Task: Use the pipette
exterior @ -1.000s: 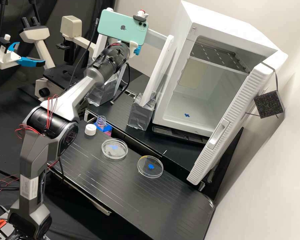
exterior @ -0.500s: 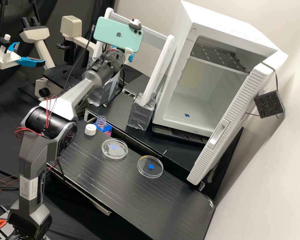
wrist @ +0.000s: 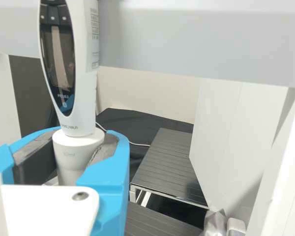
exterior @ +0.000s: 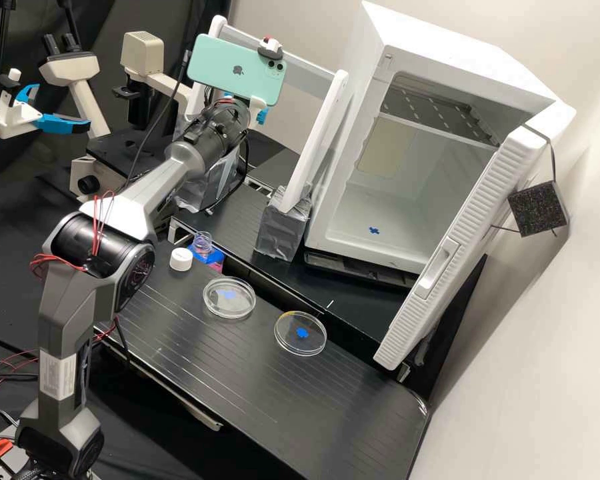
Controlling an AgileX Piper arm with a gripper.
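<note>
The end effector (exterior: pixel 263 116) is closed round the lower collar of a white pipette with a dark display (wrist: pixel 85 49), which stands upright in its grip; seen from the wrist, a pale grey crossbar (wrist: pixel 187 46) of the white stand runs just behind the pipette; a mint-green phone (exterior: pixel 220 70) is mounted beside the end effector.

Below the end effector and nearer the high camera lies the black, finely grooved worktop (exterior: pixel 200 360); on it, a small white cap (exterior: pixel 181 259) sits near an open clear container (exterior: pixel 203 243) in a blue holder, and two round clear dishes, one nearer the cap (exterior: pixel 221 307), the other farther right (exterior: pixel 291 341), rest apart, each with a blue mark showing through.

To the end effector's right is a white cabinet (exterior: pixel 407 193), its door (exterior: pixel 477 233) wide open; to its left are a microscope (exterior: pixel 73 70) and a dark curtain (exterior: pixel 180 20); a plain pale wall (exterior: pixel 300 23) rises beyond.
</note>
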